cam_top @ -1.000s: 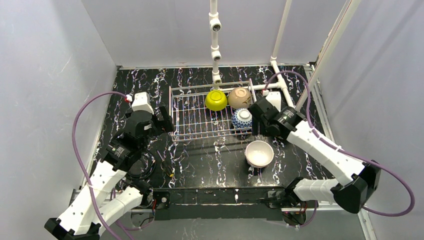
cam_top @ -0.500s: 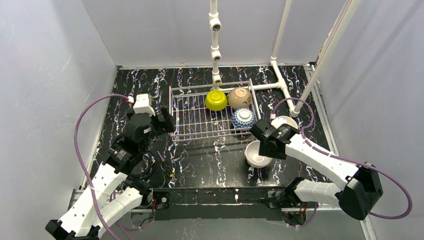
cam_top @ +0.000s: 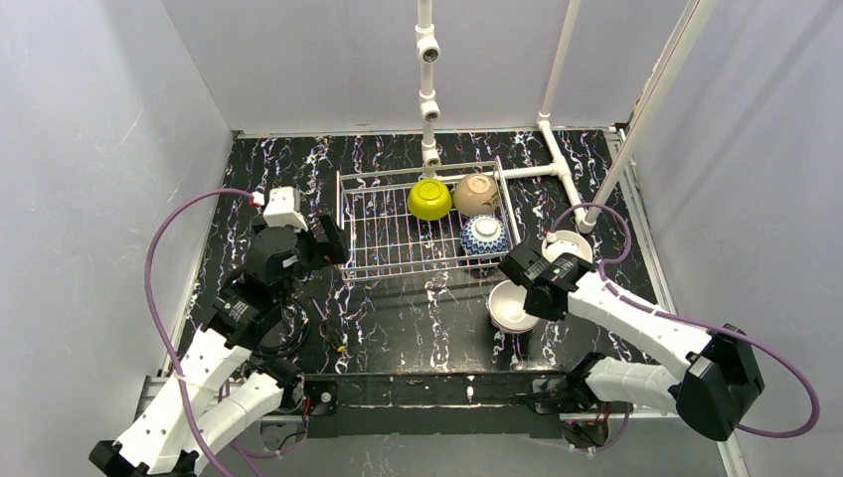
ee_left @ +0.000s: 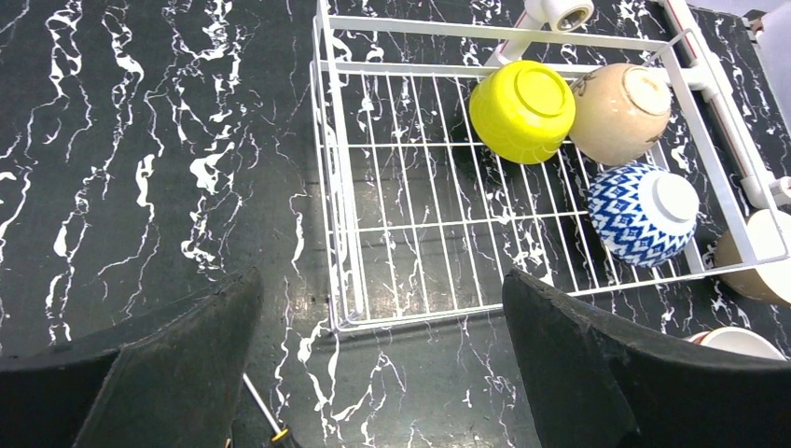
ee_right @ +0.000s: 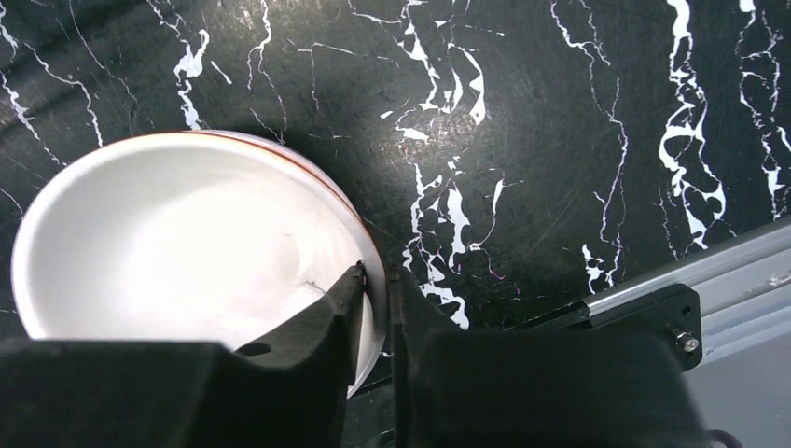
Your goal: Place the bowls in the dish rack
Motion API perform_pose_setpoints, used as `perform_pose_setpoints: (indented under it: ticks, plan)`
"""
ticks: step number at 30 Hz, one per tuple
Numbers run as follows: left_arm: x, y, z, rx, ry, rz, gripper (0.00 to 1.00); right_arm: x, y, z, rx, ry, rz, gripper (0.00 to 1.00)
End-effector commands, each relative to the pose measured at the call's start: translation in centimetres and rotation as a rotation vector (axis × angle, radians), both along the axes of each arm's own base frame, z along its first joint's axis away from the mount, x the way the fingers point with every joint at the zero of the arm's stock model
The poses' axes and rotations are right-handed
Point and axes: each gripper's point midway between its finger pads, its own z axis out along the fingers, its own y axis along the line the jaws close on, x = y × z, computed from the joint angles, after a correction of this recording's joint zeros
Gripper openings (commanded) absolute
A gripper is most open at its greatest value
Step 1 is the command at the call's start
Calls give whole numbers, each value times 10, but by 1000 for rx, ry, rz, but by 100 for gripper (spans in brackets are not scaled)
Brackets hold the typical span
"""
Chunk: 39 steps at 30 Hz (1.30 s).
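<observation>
Presently three bowls (cam_top: 429, 199) occupy dish rack (cam_top: 383, 243), two outside

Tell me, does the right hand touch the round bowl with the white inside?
Touching. The right wrist view shows the right hand pinching the rim of the round white-inside bowl, one finger inside, one outside.

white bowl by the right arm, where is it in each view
Top external: white bowl just in front of the dish rack's right end.
Left wrist: a sliver at the bottom-right corner.
Right wrist: fills the left half, right claw pinching its rim.
Shared landmark: the black marbled table.
</observation>
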Motion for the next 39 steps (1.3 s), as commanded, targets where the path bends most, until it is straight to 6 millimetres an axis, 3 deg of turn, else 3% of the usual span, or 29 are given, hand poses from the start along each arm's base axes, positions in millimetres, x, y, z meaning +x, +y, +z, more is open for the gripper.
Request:
perform_pose_setpoints:
  ticks: [1,6,11,20,23,30,39]
  plan:
    - [0,-6,3,-41,-7,-20,98,11,-7,23,-37,-73,-46,20]
    - [-3,-21,16,-78,-20,-105,98,17,-5,42,-25,-109,-30,1]
    - [-16,-59,30,-95,-47,-357,98,22,0,58,11,-138,-28,1]
    - [-31,-107,57,-216,-79,-619,98,31,6,135,24,-206,158,1]
    - [-26,-118,63,-266,-70,-638,98,34,14,156,67,-241,209,1]
    - [-21,-151,84,-286,-109,-744,98,70,51,212,231,-469,260,1]
    - [-17,-216,94,-95,-162,-974,98,124,117,227,305,-521,349,1]
